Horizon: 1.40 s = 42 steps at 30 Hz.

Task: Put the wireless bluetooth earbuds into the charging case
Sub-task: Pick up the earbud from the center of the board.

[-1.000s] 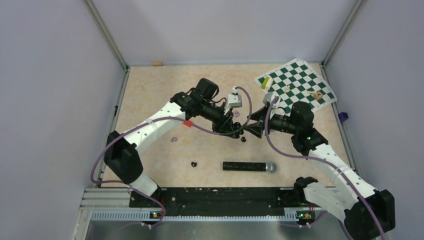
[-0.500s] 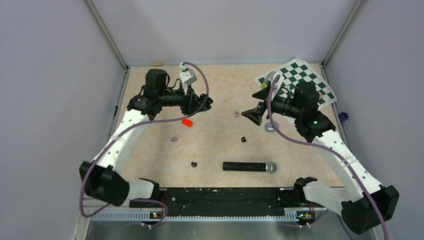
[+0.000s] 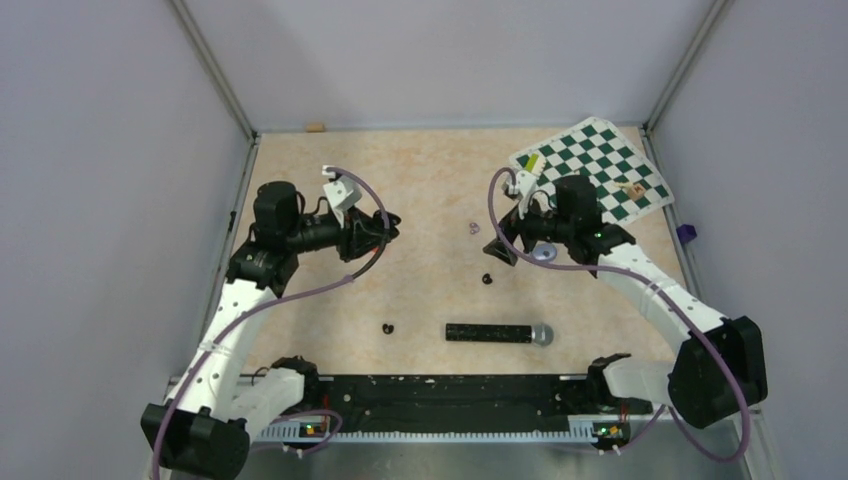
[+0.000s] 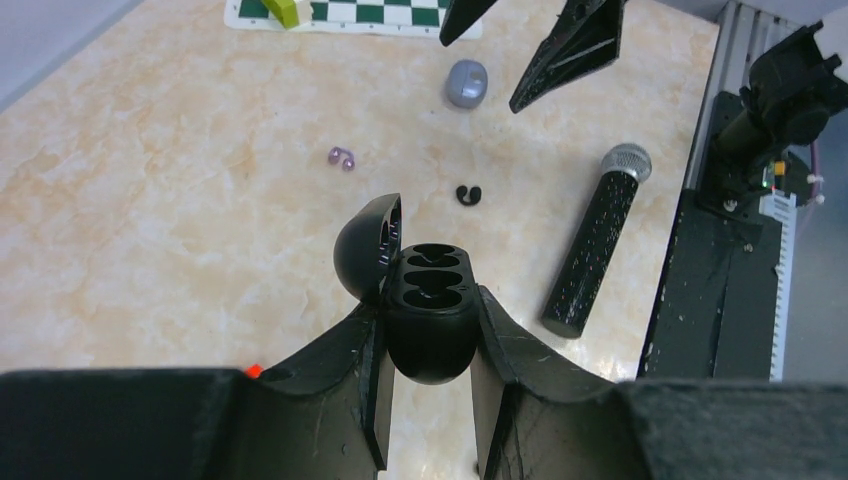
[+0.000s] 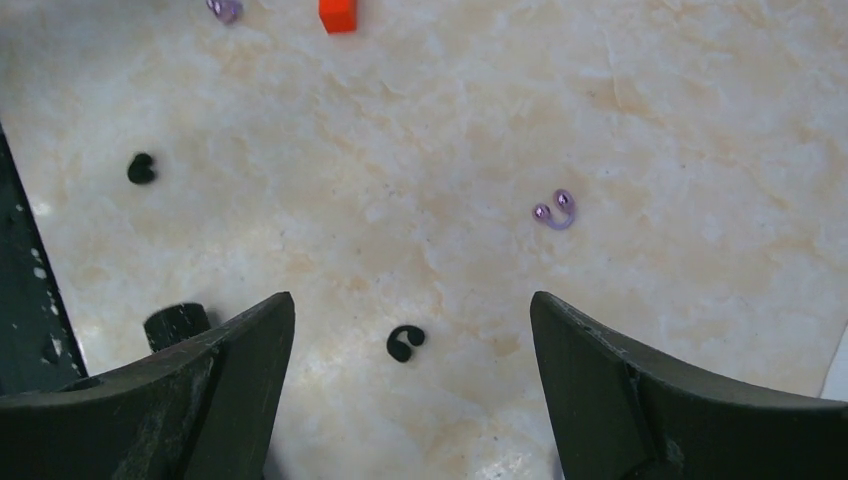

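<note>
While the left gripper [image 4: 428, 335] clamps the charging case [image 4: 432, 305], the wide-open right gripper [image 5: 410, 305] could flick the tiny earbud [image 5: 405, 343] away.

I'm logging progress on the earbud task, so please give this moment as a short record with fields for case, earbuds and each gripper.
case: small glossy black charging case, lid open, both wells empty
left gripper: shut on the case, held in the air
earbuds: two tiny black earbuds, both loose; one under the right gripper, the other left of the long black microphone
right gripper: open, empty, above that first earbud
inserted: none
</note>
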### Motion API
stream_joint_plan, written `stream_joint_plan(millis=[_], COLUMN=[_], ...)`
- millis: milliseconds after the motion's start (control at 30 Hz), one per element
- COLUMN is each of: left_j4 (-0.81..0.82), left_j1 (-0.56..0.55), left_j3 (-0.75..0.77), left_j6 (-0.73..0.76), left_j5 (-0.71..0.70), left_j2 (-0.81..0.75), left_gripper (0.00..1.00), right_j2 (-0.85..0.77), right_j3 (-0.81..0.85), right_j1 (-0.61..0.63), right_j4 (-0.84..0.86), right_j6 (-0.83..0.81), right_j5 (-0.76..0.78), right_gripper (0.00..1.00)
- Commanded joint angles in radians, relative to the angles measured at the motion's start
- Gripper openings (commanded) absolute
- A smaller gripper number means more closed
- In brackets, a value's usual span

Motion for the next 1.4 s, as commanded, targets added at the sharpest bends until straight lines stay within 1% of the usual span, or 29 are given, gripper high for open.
stream_joint_plan(millis=[0,33,100,200,233,267,433,567,633,700,767,933,1133,1367], left_j4=[-0.143,-0.181,-0.234,-0.225,-0.228,-0.226,-0.241,-0.191,-0.186,-0.189,-0.189,-0.19,-0.187,-0.18], left_j1=[0.026,0.027,0.027,0.035,0.041,0.047,0.1,0.126,0.13,0.137,0.142,0.15,0.179,0.186], left_j3=[0.005,0.003,-0.005,-0.033,-0.037,-0.04,-0.05,-0.086,-0.088,-0.086,-0.085,-0.082,-0.089,-0.095], left_j6=[0.132,0.161,0.213,0.23,0.242,0.24,0.241,0.227,0.225,0.225,0.219,0.209,0.206,0.208], left_j5=[0.074,0.094,0.12,0.127,0.118,0.111,0.195,0.216,0.211,0.22,0.234,0.257,0.26,0.266], left_j2=[-0.016,-0.013,-0.003,0.004,0.004,0.002,-0.02,-0.028,-0.015,0.004,0.015,0.008,-0.013,0.009], left_gripper=[0.0,0.0,0.0,0.0,0.0,0.0,0.0,0.0,0.0,0.0,0.0,0.0,0.0,0.0], right_j2=[0.069,0.095,0.155,0.249,0.275,0.295,0.321,0.359,0.377,0.385,0.383,0.398,0.451,0.473], right_j3=[0.024,0.045,0.094,0.152,0.163,0.165,0.137,0.126,0.126,0.13,0.137,0.152,0.164,0.177], right_j1=[-0.007,-0.005,-0.001,0.001,0.005,0.011,0.103,0.157,0.159,0.159,0.16,0.171,0.179,0.23], right_j4=[-0.095,-0.124,-0.184,-0.254,-0.264,-0.272,-0.232,-0.212,-0.208,-0.214,-0.229,-0.262,-0.287,-0.315], right_j6=[-0.185,-0.187,-0.172,-0.137,-0.126,-0.123,-0.172,-0.174,-0.159,-0.145,-0.136,-0.103,-0.084,-0.103], right_j5=[0.041,0.065,0.11,0.128,0.13,0.133,0.245,0.31,0.295,0.242,0.186,0.106,0.116,0.134], right_gripper=[0.84,0.82,0.73,0.58,0.55,0.54,0.54,0.54,0.53,0.51,0.51,0.51,0.5,0.49])
